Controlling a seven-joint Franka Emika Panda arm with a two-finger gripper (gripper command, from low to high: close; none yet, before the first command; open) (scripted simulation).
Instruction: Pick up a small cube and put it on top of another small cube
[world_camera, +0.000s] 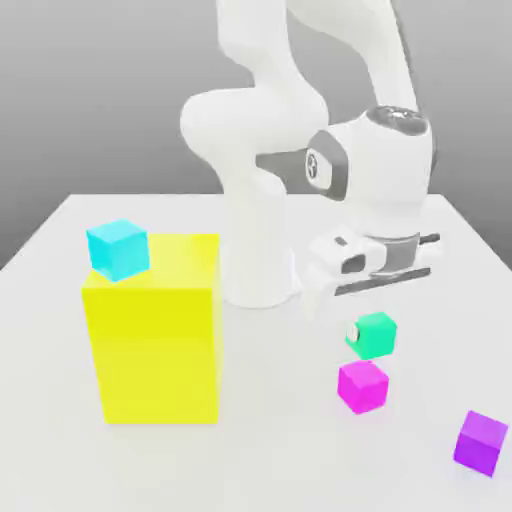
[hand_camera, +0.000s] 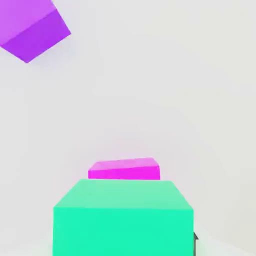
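The small sea-green cube hangs just under my hand, and my gripper is shut on it. A pale fingertip presses its side toward the exterior view's left. In the hand view the same sea-green cube looms very close. The small magenta-pink cube rests on the white table, directly in front of and slightly below the held cube. In the hand view, the magenta-pink cube's top face peeks out just past the green one.
A big yellow block stands at the exterior view's left with a sky-blue cube on its top corner. A violet-purple cube lies at the front right. The arm's white base rises behind.
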